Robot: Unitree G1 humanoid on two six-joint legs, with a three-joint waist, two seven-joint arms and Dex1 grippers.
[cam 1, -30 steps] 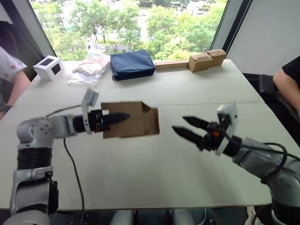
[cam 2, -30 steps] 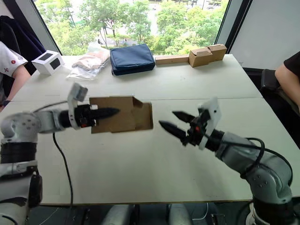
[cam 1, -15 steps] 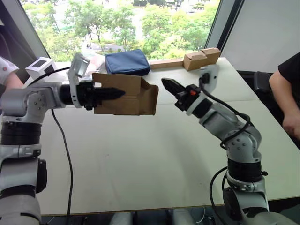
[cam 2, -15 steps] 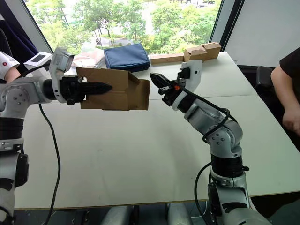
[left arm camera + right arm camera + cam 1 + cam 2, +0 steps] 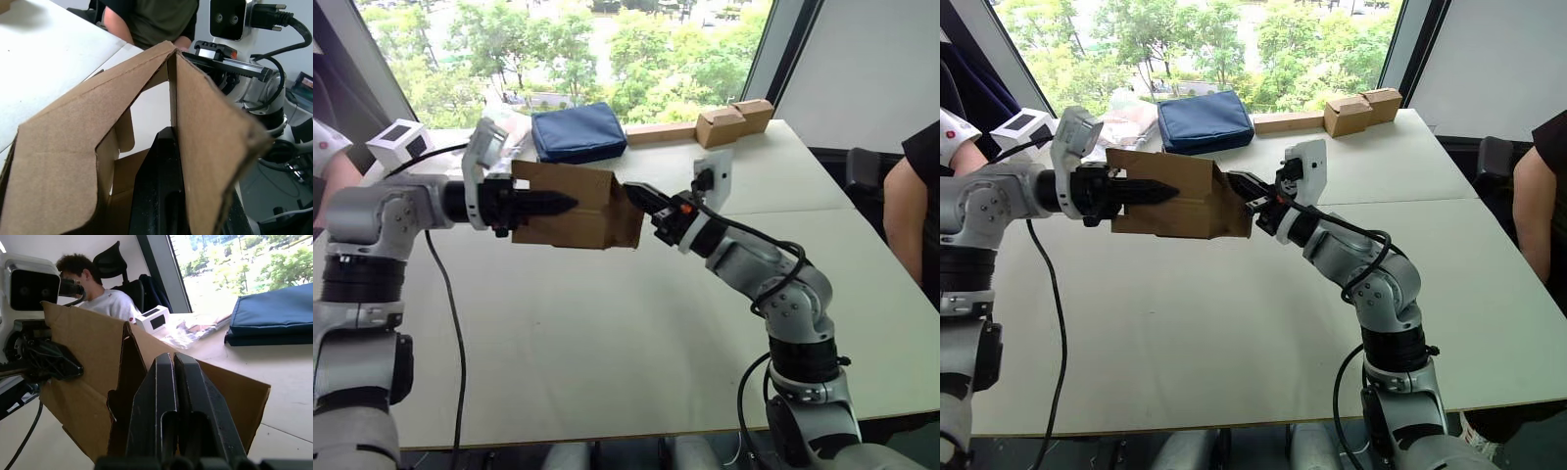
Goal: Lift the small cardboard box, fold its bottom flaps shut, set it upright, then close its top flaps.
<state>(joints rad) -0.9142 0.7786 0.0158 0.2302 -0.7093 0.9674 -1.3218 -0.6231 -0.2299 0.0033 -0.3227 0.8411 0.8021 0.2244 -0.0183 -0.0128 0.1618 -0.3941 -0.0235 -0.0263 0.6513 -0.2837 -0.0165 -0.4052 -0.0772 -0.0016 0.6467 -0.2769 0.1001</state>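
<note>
Left pincer point(image 5: 558, 203) grips the box point(image 5: 592, 225) aloft at frame centre, presenting its flaps point(image 5: 628, 211) so the clenched right pincer point(image 5: 638, 192) can press them.

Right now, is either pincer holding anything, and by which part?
The left pincer holds the small cardboard box by a side wall. The shut right pincer only meets its flaps.

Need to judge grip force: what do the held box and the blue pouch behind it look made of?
The box: plain brown corrugated cardboard, matte, with raw cut edges and creased flaps, so likely easy to crush. The blue pouch: apparently woven fabric, soft-looking, with stitched seams and rounded corners.
</note>
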